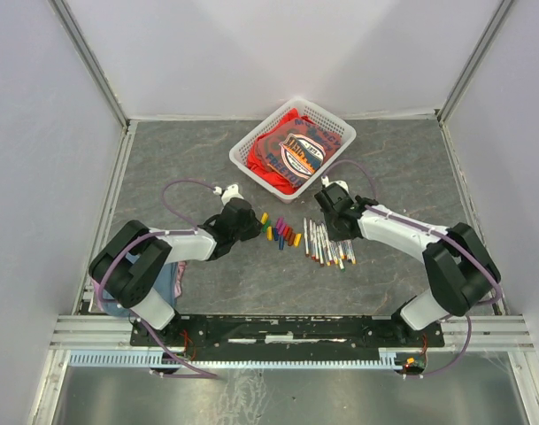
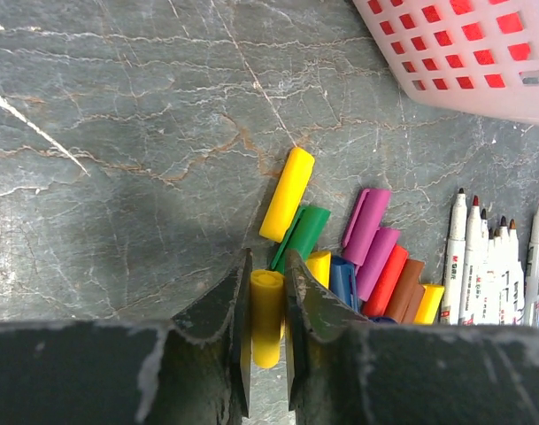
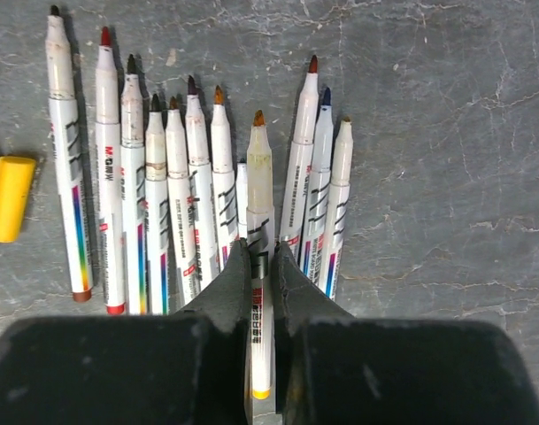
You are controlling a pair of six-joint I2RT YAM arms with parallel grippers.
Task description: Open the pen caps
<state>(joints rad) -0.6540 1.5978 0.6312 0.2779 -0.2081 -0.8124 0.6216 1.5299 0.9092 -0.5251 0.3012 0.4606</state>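
Left gripper [image 2: 267, 266]: clamped on yellow pen cap [image 2: 267, 323].
Right gripper [image 3: 260, 248]: clamped on orange-tipped pen [image 3: 259, 177].
Loose pen caps [image 2: 375, 257]: clustered at table [image 2: 119, 133] centre.

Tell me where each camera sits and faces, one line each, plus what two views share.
Top external: above, behind the robot, looking down at the table; left arm, right arm show.
Left wrist: on its arm, looking down past the left gripper, shut on a yellow cap.
Right wrist: on its arm, looking down past the right gripper, shut on an orange-tipped pen.
Both wrist views share the pen row.
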